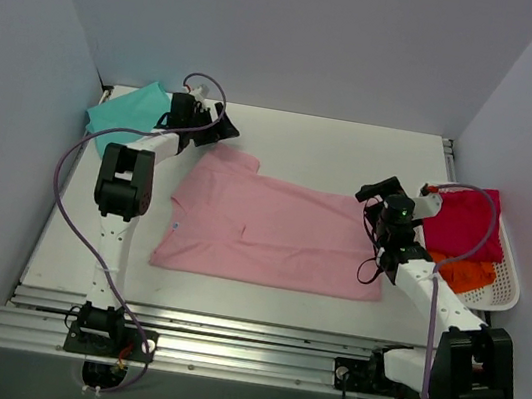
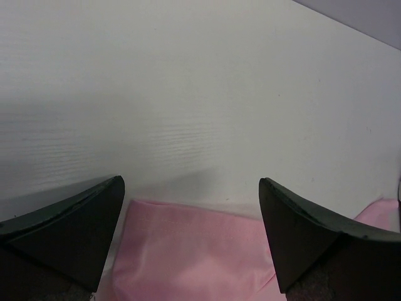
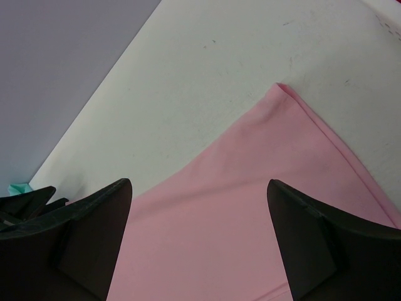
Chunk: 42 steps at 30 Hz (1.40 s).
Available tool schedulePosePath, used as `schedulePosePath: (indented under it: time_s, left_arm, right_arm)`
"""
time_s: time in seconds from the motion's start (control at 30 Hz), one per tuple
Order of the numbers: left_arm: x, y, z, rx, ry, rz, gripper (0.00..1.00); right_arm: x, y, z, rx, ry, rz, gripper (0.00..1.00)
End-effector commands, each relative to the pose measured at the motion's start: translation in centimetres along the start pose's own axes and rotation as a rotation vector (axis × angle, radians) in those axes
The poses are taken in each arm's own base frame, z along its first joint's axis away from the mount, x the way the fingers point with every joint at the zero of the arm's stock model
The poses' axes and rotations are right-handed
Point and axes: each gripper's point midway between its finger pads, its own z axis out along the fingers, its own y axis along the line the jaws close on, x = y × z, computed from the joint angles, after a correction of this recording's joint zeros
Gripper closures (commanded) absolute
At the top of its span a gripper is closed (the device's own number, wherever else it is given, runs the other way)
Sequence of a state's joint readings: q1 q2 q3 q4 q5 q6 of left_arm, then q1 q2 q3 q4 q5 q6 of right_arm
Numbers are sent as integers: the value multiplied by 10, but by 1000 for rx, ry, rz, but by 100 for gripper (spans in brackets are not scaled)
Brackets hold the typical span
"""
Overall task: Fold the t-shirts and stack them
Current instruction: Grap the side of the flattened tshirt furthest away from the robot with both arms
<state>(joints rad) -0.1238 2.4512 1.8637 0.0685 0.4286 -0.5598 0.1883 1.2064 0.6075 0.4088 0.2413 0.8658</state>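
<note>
- Clearly the pink shirt (image 1: 271, 233) is soft, light and limp; I judge it will sag and slide, so edges or corners are the places to pinch.
- It lies flat on the bench (image 1: 355, 148), spread between my two pincers; the teal shirt (image 1: 122, 116) lies folded just beside my left one.
- My left pincer (image 2: 191, 188) gapes wide, empty, a pink edge just below its tips.
- My right pincer (image 3: 199, 188) stands wide too, holding nothing, poised over the shirt's corner.
</note>
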Motion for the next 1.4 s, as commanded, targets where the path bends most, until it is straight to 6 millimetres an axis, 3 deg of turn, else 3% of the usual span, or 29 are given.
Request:
schedulePosePath:
  time_s: [0.0, 0.2, 0.23, 0.53, 0.77, 0.93, 0.97, 1.03, 1.07, 1.17, 1.37]
  left_arm:
    - [11, 14, -9, -85, 50, 4, 0]
    - [25, 17, -12, -137, 75, 32, 0]
    - [28, 18, -14, -143, 82, 32, 6]
    - [49, 14, -12, -151, 109, 41, 19]
    - [51, 18, -6, -165, 105, 33, 33]
    - [53, 23, -2, -174, 113, 16, 54]
    - [53, 23, -2, -174, 113, 14, 64]
    - [53, 24, -2, -178, 112, 9, 71]
    - [53, 25, -2, -180, 113, 9, 85]
    - [52, 27, -2, -184, 109, -1, 98]
    - [49, 32, -5, -187, 86, -24, 98]
  right_arm:
    - [-2, 0, 3, -10, -14, 13, 15]
    - [2, -2, 7, -7, -3, 14, 15]
    - [2, -1, 7, -8, -2, 15, 15]
    - [7, -4, 11, -2, 9, 15, 15]
    - [8, -6, 12, 3, 13, 12, 15]
    - [9, -12, 15, 20, 12, 7, 15]
    - [9, -13, 16, 23, 11, 8, 16]
    - [9, -13, 18, 27, 12, 7, 15]
    - [10, -14, 19, 31, 15, 6, 15]
    - [9, -16, 22, 39, 11, 4, 16]
    - [-3, -18, 35, 84, -12, -16, 15]
